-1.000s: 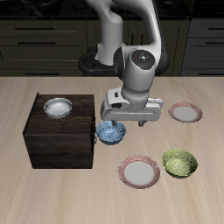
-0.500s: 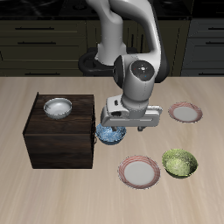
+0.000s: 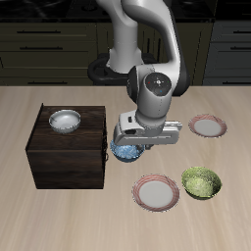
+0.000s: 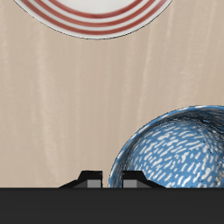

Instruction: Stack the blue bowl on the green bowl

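The blue bowl (image 3: 122, 152) stands on the table beside the dark wooden box, partly hidden under my gripper (image 3: 126, 147). In the wrist view the blue speckled bowl (image 4: 179, 149) is close, and my gripper (image 4: 110, 179) is nearly closed, with one fingertip (image 4: 87, 178) outside the bowl's rim and the other inside it. The green bowl (image 3: 202, 181) stands apart, nearer the table's front edge, beside a plate.
A dark wooden box (image 3: 69, 152) stands right beside the blue bowl, with a white bowl (image 3: 65, 120) on top. One pink-rimmed plate (image 3: 157, 191) lies between the two bowls and shows in the wrist view (image 4: 105, 17). Another plate (image 3: 207, 125) lies farther back.
My gripper has come down over the blue bowl and now hides part of it. The blue bowl has shifted slightly; the other bowls and plates have not moved.
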{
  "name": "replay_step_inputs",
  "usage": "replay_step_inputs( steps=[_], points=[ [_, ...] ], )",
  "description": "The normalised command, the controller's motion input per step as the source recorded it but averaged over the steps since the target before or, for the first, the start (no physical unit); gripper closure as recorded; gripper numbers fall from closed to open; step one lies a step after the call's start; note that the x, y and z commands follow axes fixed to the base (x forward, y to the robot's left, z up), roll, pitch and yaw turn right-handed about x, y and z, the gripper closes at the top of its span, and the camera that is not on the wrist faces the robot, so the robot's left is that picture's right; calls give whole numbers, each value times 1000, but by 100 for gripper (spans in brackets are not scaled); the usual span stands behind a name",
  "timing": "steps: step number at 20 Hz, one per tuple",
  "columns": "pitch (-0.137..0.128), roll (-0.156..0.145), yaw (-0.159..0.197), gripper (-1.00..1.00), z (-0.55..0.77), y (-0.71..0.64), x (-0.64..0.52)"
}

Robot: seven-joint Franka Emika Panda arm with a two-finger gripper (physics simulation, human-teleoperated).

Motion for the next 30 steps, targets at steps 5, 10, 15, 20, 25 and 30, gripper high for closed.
replay_step_inputs(
  steps=[5,10,15,20,25,30],
  points=[
    [-27,6,0,100,133,-33,37],
    [-24,11,14,100,140,22,-36],
    [-54,35,1,100,444,143,-183],
    [-58,15,-5,100,418,138,-65],
    [-27,-8,-16,100,295,152,49],
    [-37,7,-13,100,261,339,112]
  ],
)
